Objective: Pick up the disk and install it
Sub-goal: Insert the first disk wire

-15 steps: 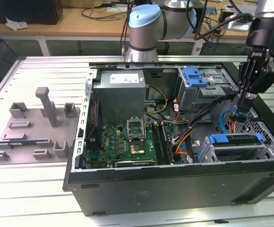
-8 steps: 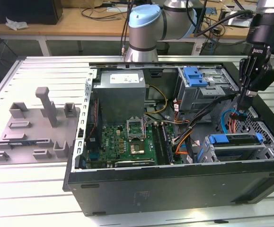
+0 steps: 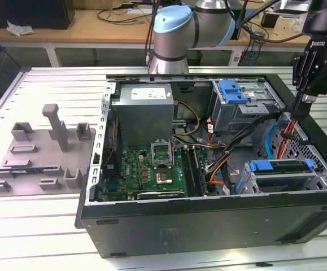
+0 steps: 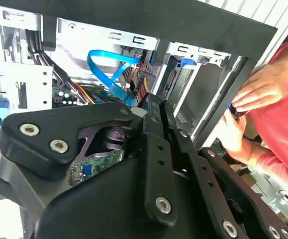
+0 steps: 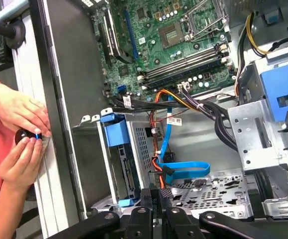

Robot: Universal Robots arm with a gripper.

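A silver metal table (image 3: 50, 84) with long grooves holds an open computer case (image 3: 208, 226). Behind it stands a wooden bench (image 3: 95, 25) with cables on top. The disk (image 3: 282, 169) sits in a metal slot inside the case, on the exterior view's right. The claw (image 3: 301, 113) hangs above it, apart, pinched narrow and holding some red and orange wires. Both wrist views show a person's hands (image 5: 20, 112) by the case wall, holding a small black thing (image 5: 23, 137).

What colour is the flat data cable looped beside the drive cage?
The flat cable is light blue, clearest in the first wrist view.
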